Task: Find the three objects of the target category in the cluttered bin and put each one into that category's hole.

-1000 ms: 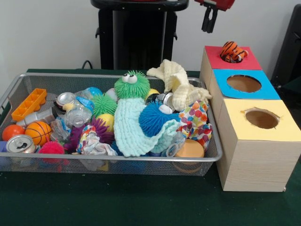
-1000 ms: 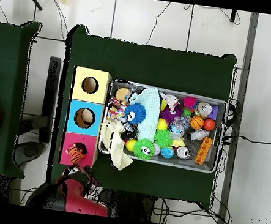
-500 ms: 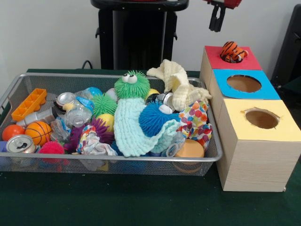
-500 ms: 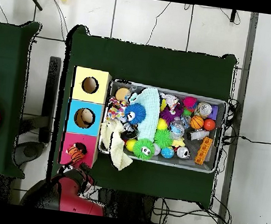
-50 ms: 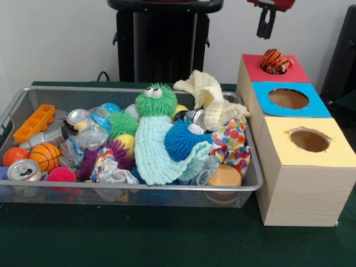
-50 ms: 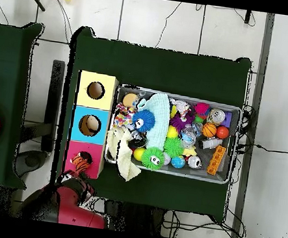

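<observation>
the gripper [image 5: 266,25] has drifted right, empty, fingers closed, above one tiger toy [image 5: 275,60] in one of three holes; one bin [image 5: 139,191].

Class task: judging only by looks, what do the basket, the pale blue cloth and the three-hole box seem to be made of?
Basket: metal wire mesh, grey and slightly shiny; you can see through its walls.
Cloth: soft knitted or chenille fabric, going by its bumpy ribbed texture.
Box: probably light wood or wood-look board, showing grain lines, with matte coloured tops.
</observation>
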Controlling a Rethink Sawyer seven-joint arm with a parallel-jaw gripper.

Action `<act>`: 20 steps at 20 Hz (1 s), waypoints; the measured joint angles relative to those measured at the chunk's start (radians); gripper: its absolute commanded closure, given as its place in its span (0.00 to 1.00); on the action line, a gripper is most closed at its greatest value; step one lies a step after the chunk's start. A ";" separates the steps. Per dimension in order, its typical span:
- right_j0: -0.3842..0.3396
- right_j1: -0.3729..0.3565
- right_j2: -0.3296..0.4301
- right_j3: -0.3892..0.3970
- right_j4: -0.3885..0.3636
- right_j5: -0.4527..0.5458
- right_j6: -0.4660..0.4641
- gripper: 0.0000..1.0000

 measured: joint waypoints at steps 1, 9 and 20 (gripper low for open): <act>0.003 0.001 0.003 0.000 0.004 0.000 0.000 1.00; 0.034 0.002 0.029 0.000 0.045 0.000 0.000 1.00; 0.003 0.024 0.076 0.001 0.063 -0.006 0.000 1.00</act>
